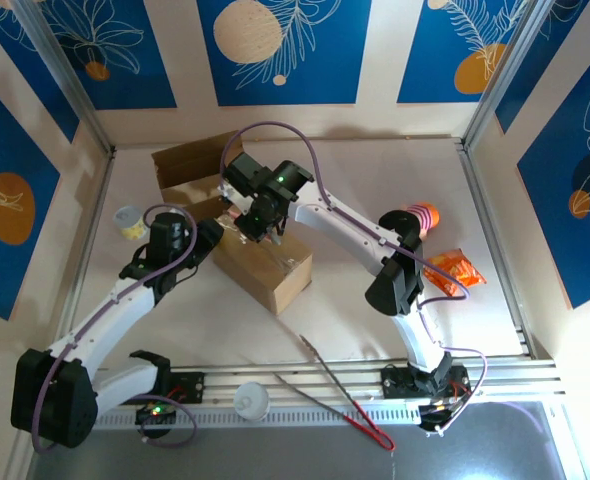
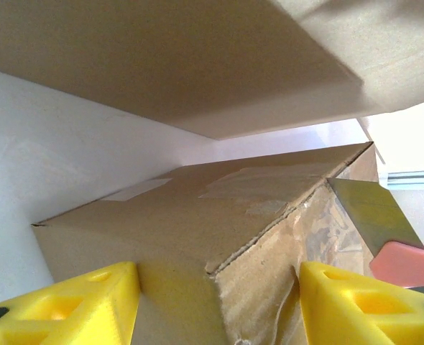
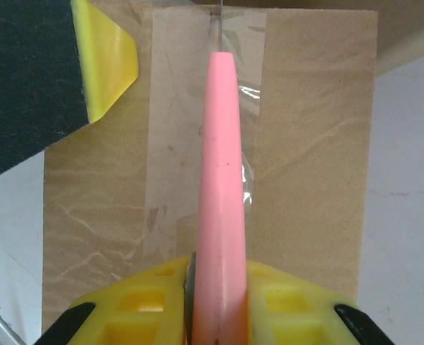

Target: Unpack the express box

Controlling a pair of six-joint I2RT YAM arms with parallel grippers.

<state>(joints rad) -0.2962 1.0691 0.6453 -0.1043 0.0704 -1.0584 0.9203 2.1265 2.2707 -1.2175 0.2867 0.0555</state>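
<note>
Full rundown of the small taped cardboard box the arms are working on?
The cardboard box is brown and closed. It lies flat on the white table, skewed to the table's edges. Wrinkled clear tape runs along its seam. The left gripper appears to clamp one end between its yellow fingers. The right gripper holds a pink-handled knife with its blade on the tape.

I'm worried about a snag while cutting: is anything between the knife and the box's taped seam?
Nothing visible. The pink knife, shut in the right gripper, lies directly over the taped seam of the box. A yellow finger of the left gripper sits off to one side.
</note>
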